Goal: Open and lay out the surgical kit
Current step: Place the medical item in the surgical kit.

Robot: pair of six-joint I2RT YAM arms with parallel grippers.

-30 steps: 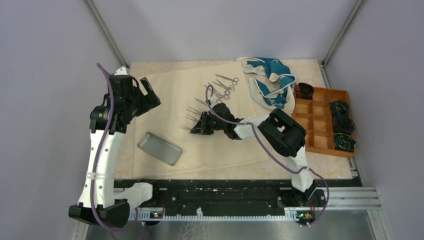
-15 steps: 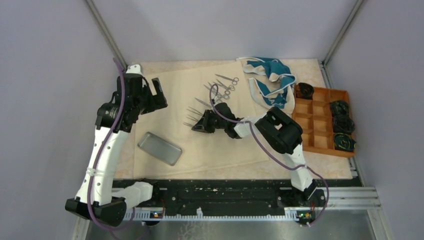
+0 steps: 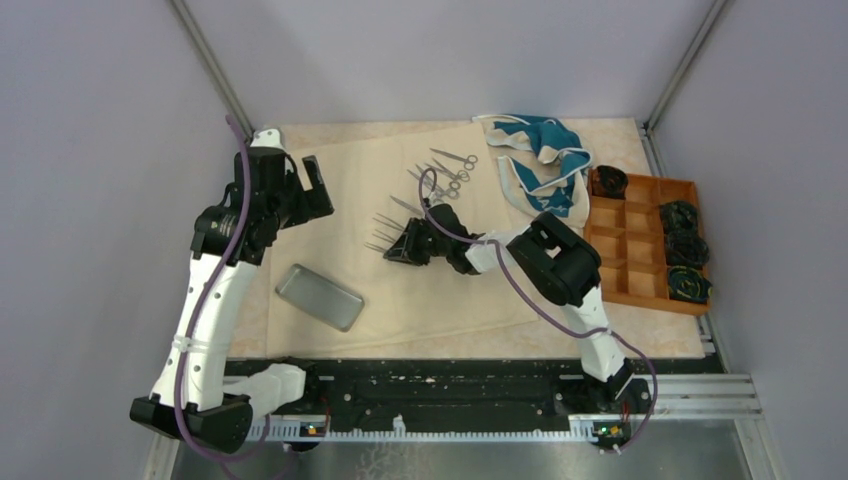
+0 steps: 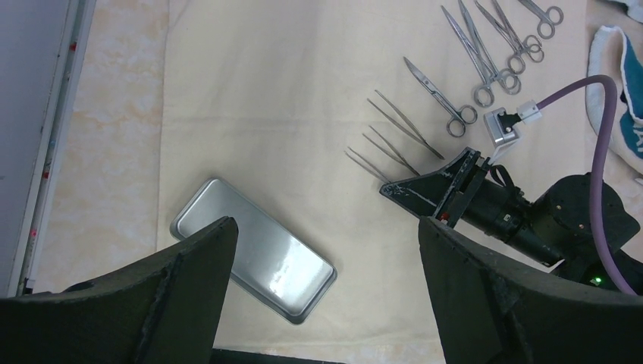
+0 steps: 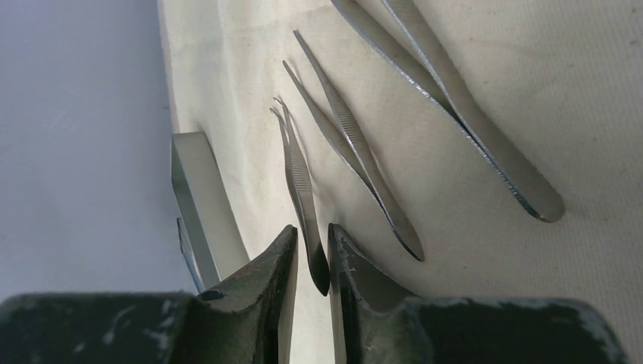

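Beige cloth wrap lies spread flat as the laying surface. Right gripper, jaws slightly parted, straddles the blunt end of the nearest tweezers, apparently aligning them with the row. Left gripper hangs wide open, holding nothing.

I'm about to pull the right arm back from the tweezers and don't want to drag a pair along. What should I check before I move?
1. Right gripper free of the smallest tweezers: cannot tell; its jaws stand narrowly either side of the handle end.
2. Smallest tweezers lying on the beige cloth: ok.
3. Neighbouring tweezers apart from the smallest pair: ok.
4. Left gripper open and empty: ok.
5. Steel tray clear of the right gripper: ok; it lies apart on the cloth.
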